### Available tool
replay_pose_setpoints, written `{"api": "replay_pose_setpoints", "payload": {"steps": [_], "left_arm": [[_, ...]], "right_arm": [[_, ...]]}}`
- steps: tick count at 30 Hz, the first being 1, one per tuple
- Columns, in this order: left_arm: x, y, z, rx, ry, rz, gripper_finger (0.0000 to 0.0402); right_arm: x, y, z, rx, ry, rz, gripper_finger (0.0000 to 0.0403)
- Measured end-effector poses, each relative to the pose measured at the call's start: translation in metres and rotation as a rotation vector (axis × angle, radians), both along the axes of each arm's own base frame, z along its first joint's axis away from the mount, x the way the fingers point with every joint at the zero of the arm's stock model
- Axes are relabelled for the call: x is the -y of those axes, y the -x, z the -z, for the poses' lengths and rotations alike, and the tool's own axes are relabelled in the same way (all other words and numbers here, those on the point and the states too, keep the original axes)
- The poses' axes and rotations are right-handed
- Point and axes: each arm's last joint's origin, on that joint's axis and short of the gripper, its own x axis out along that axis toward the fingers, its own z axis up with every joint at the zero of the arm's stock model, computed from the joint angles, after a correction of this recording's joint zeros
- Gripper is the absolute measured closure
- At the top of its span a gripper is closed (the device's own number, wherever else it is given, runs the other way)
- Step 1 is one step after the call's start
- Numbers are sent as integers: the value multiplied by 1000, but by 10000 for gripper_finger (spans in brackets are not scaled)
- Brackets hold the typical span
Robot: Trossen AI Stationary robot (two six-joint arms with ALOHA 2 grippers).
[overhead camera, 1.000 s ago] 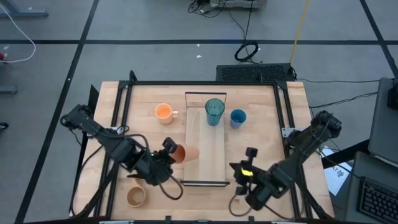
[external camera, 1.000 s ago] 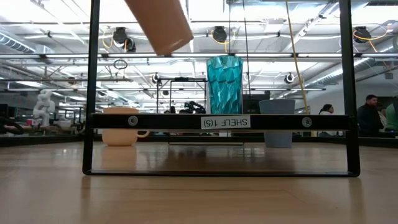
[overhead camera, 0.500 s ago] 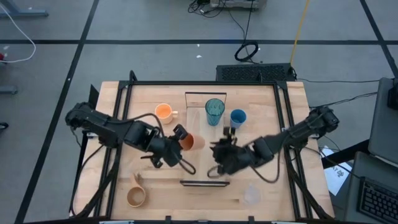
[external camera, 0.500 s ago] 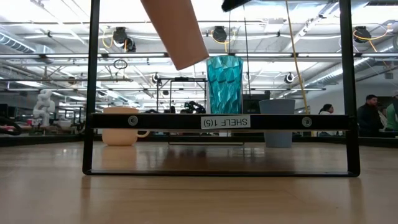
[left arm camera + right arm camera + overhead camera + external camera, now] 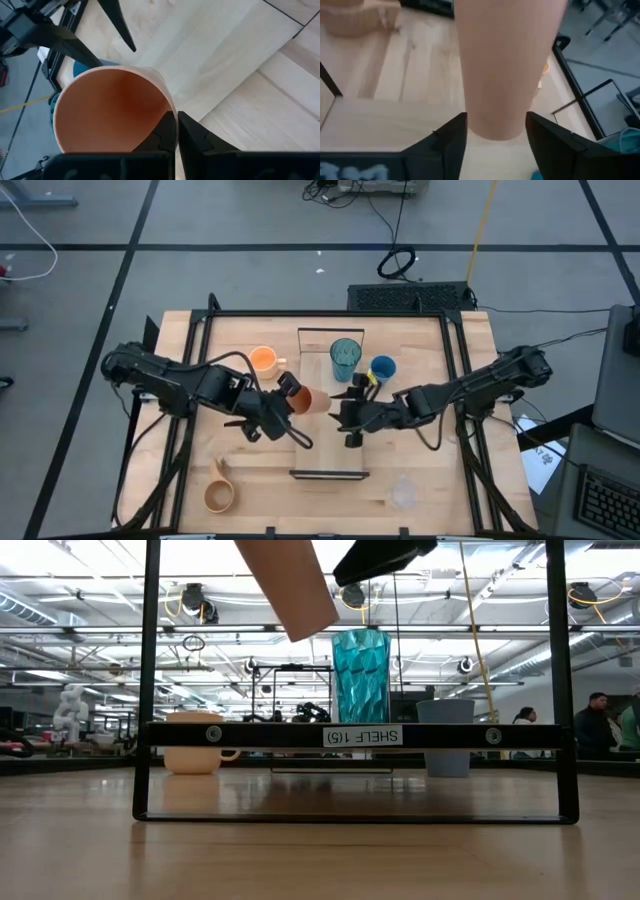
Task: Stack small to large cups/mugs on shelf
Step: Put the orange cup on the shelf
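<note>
My left gripper point(image 5: 285, 395) is shut on the small orange cup point(image 5: 310, 401), held tilted in the air over the shelf's point(image 5: 332, 445) left edge. The cup's closed end point(image 5: 495, 127) points toward my right gripper point(image 5: 347, 415), which is open, one finger on each side of that end. The teal tumbler point(image 5: 345, 358) stands on the shelf's far end. On the table stand the orange mug point(image 5: 263, 360), the blue cup point(image 5: 382, 368), the wooden mug point(image 5: 219, 495) and the clear cup point(image 5: 404, 492). My left gripper pinches the cup's wall at the rim point(image 5: 167, 112), one finger inside the cup and one outside. The fingers come from the table's left, slanting down. The cup point(image 5: 290, 585) is lifted clear, its mouth toward the gripper and its closed end lower. My right gripper's fingers point(image 5: 451, 132) flank the cup's closed end; whether they touch it I cannot tell.
A black frame point(image 5: 205, 340) runs round the tabletop. The shelf's black end bracket point(image 5: 350, 735) stands at the near side. The shelf board between the tumbler and the near end lies bare under the cup.
My left gripper has carried the orange cup toward the table's far side, over the shelf's left edge. My right gripper has swung from the near right corner toward the far left, up to the cup's closed end, and has opened.
</note>
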Motion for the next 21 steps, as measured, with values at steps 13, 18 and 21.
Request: {"api": "replay_pose_setpoints", "payload": {"steps": [13, 18, 21], "left_arm": [[2, -3, -1, 18, 7, 51, 395], [2, -3, -1, 13, 17, 75, 397], [4, -5, -2, 32, 38, 102, 394]], "right_arm": [[17, 15, 30, 246, -166, -96, 85], [23, 15, 35, 288, -194, -119, 64], [26, 12, 35, 309, -214, -127, 63]]}}
